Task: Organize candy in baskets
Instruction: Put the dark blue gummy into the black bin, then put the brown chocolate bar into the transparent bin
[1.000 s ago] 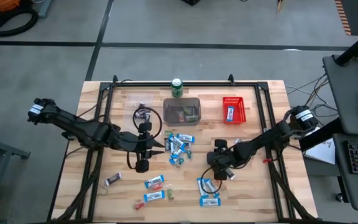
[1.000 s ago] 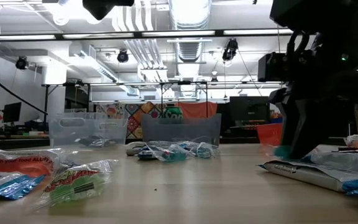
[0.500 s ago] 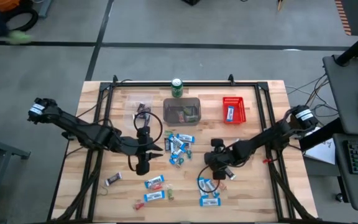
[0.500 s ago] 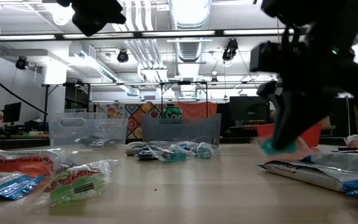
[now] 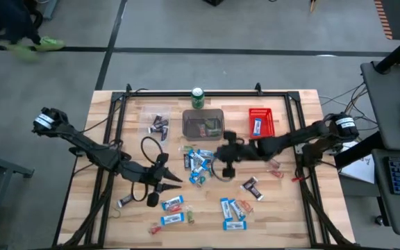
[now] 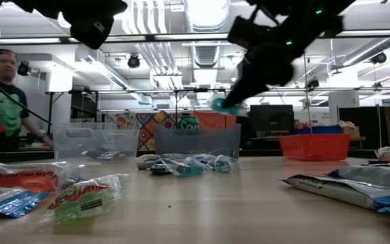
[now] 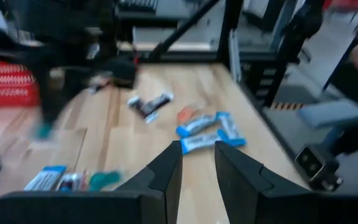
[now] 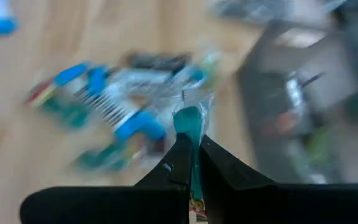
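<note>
The right tool [image 5: 223, 154] is up in the air over the middle of the worktop [image 5: 290, 208], just below the grey bin [image 5: 203, 123] in the high view. Its two fingers are pressed together on a small teal candy [image 8: 188, 122]. In the low view the teal candy [image 6: 220, 105] hangs high above the worktop, in front of the grey bin [image 6: 197, 141].

The left tool [image 5: 160, 192] is at the lower left of the middle in the high view. Its fingers [image 7: 166, 175] stand a little apart with nothing between them. It points at a few blue-and-white bars [image 7: 207, 131] and a dark bar [image 7: 149, 104] on the wood.

A pile of mixed candy [image 5: 198, 164] lies in the middle of the worktop, just left of the right tool. More blue-and-white bars [image 5: 232, 212] lie at the lower middle. A dark bar [image 5: 250, 186] lies to the right of them. Red and blue pieces [image 5: 173, 210] lie at the lower left.

The clear bin [image 5: 156, 123] sits at the upper left with dark candy in it. The grey bin is beside it in the upper middle and holds some candy. The red bin [image 5: 261, 122] is at the upper right and holds one blue-and-white bar. A green can [image 5: 198, 98] stands just above the grey bin.

A person [image 6: 2, 102] stands at the far left in the low view, behind the worktop.
</note>
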`<state>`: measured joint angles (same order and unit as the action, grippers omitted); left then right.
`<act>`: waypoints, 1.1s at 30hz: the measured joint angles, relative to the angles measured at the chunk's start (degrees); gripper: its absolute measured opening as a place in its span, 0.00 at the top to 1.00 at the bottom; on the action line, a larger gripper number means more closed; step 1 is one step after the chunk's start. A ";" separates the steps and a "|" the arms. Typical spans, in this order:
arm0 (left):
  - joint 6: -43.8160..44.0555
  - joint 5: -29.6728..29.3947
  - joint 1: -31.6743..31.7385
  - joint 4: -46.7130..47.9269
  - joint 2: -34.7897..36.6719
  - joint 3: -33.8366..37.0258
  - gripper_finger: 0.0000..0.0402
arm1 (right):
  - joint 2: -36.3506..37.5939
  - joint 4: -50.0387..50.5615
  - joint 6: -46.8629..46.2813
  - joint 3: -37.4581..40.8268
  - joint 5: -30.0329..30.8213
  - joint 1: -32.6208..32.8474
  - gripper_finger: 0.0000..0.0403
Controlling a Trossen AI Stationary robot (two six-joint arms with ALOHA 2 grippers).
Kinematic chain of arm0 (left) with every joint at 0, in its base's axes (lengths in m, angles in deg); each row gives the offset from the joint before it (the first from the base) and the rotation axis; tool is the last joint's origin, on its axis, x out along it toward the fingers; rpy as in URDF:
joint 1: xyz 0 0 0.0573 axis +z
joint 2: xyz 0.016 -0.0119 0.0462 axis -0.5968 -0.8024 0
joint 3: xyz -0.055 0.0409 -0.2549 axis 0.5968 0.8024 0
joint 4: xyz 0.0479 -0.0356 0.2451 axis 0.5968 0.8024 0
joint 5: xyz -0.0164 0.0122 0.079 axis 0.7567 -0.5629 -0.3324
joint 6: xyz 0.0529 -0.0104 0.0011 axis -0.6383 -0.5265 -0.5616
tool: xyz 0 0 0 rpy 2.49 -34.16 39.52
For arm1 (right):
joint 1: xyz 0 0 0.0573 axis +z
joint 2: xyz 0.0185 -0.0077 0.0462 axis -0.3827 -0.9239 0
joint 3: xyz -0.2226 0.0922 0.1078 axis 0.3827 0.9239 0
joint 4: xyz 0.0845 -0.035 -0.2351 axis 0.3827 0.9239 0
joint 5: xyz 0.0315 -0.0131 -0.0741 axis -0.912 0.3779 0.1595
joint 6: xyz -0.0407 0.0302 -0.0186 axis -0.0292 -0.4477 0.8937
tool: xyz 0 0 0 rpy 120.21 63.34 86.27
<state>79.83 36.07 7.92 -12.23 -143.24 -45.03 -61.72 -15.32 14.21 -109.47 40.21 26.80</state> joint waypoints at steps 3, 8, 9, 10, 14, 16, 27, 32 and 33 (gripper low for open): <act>0.13 -0.02 -0.13 -7.48 0.00 2.71 0.80 | -0.38 -4.53 1.24 -0.02 0.04 -4.99 0.97; -1.59 -0.03 -0.11 -19.13 0.02 6.28 0.80 | -0.50 -10.33 -2.01 0.09 0.00 -12.83 0.97; -2.11 -0.04 -0.11 -19.94 0.02 6.67 0.80 | -0.50 -10.96 -3.29 0.10 -0.04 -14.17 0.97; -2.29 -0.05 -0.11 -20.33 0.02 6.86 0.80 | -0.50 -11.32 -4.20 0.14 -0.35 -15.38 0.97; -2.40 -0.85 -0.09 -20.43 0.02 6.96 0.80 | -0.50 -11.93 -3.74 0.24 -4.85 -18.67 0.97; -2.38 -1.22 -0.09 -20.41 0.02 6.95 0.80 | -0.50 -11.86 -3.53 0.55 -5.05 -19.19 0.97; -1.25 -3.79 -0.05 -19.14 0.02 6.97 0.80 | -0.52 -11.75 -6.33 0.70 -4.57 -19.35 0.65; 6.50 -8.46 -0.09 -11.49 0.11 6.29 0.80 | -0.45 -12.18 -8.18 0.70 -4.69 -19.21 0.52; 9.55 -9.01 -0.09 -7.52 0.11 5.55 0.80 | -0.33 -12.11 -8.41 0.70 -4.93 -18.99 0.51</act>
<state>89.38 27.06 7.82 -19.75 -143.13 -39.47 -62.05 -27.43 5.81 -108.77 35.28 7.81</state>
